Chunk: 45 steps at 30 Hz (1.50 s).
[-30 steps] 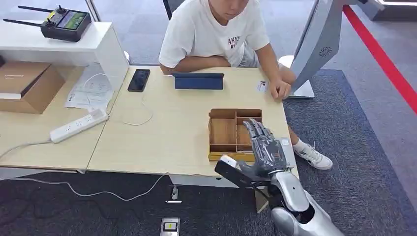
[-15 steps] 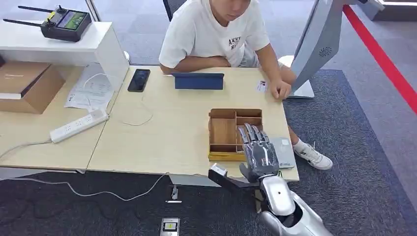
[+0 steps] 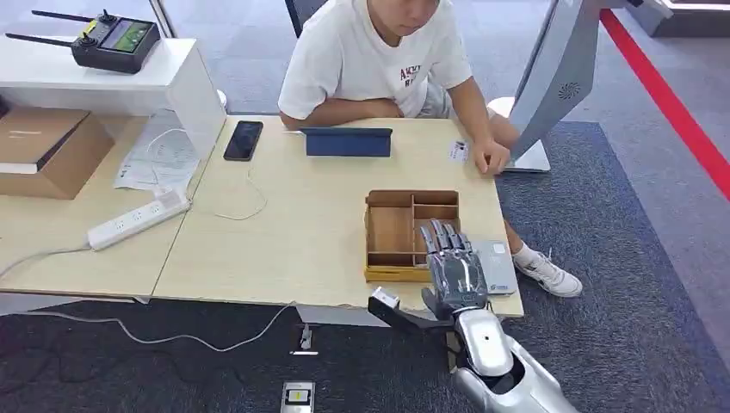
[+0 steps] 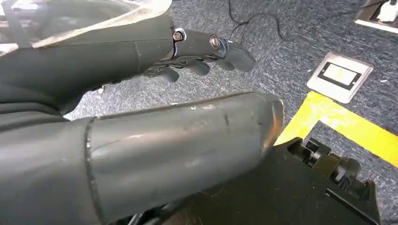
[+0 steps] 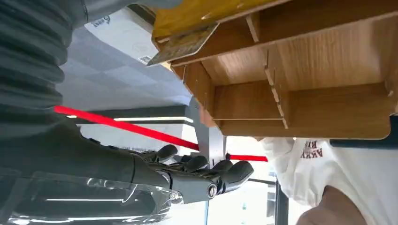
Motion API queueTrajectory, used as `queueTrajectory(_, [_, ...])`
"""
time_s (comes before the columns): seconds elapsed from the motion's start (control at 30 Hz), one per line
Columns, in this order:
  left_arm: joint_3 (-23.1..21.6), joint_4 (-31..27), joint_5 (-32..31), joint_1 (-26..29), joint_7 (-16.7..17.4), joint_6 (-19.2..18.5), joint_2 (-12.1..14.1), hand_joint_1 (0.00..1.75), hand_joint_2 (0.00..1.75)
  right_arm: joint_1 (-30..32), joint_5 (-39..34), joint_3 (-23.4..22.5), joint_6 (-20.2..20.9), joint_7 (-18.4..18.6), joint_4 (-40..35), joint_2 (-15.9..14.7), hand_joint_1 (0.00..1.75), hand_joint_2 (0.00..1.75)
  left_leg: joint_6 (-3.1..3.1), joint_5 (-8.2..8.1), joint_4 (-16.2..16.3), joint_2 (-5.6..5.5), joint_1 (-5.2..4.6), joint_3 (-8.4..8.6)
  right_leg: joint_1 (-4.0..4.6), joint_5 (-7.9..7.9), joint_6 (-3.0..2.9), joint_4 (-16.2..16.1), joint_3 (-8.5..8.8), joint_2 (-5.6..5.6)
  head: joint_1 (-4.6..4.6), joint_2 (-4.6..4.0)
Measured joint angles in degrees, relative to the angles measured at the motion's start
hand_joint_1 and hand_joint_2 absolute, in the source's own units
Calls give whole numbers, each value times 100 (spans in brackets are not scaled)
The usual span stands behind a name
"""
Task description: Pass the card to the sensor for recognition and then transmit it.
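Note:
My right hand [image 3: 450, 265] lies flat and open over the table's near right corner, fingers straight and holding nothing. Its fingertips reach over the right end of a wooden compartment tray [image 3: 392, 232]. Just right of the hand, a flat grey sensor pad [image 3: 497, 265] lies on the table. In the right wrist view, a thin card [image 5: 184, 43] sticks out at the tray's [image 5: 300, 70] near corner, apart from my fingers [image 5: 206, 171]. A small white card [image 3: 457, 151] lies by the person's hand at the far right. My left hand [image 4: 197, 51] hangs over the carpet, holding nothing.
A person in a white shirt [image 3: 370, 56] sits across the table with a blue tablet [image 3: 348, 141] in front. A phone [image 3: 243, 139], a cable and a power strip [image 3: 138, 218] lie to the left. A grey kiosk stand [image 3: 551, 77] rises at the right.
My right hand has come down, uncovering the grey sensor pad. In the last half second it has barely moved.

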Motion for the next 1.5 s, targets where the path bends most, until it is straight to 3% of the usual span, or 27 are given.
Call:
queueTrajectory(0.23, [0, 0, -70, -9, 0, -9, -13, 0, 0, -120, -65, -118, -827, -70, 731, 30, 0, 175, 0, 0, 1, 0, 0, 0, 0, 0, 0, 0, 0, 0, 0, 0])
queueTrajectory(0.4, [2, 0, -63, -9, -15, -9, -13, 0, 0, -204, -142, -153, -1073, -149, 1166, 74, 0, 175, 0, 0, 0, 0, 0, -1, 0, 0, 0, 0, -1, 0, 0, 0])
queueTrajectory(0.93, [59, 0, -59, 7, -55, 11, -15, 0, 0, -324, -424, -201, -1444, -271, 1971, 199, 0, 175, 0, 0, 0, 0, 0, -1, 0, 0, 0, 0, -1, 0, 2, 0])
queueTrajectory(1.5, [101, 0, -72, 4, -63, 13, -26, 0, 0, -332, -691, -236, -1744, -372, 2126, 199, 0, 175, 0, 0, 1, 0, 0, -1, 0, 0, 0, 0, -1, 0, 0, 0])
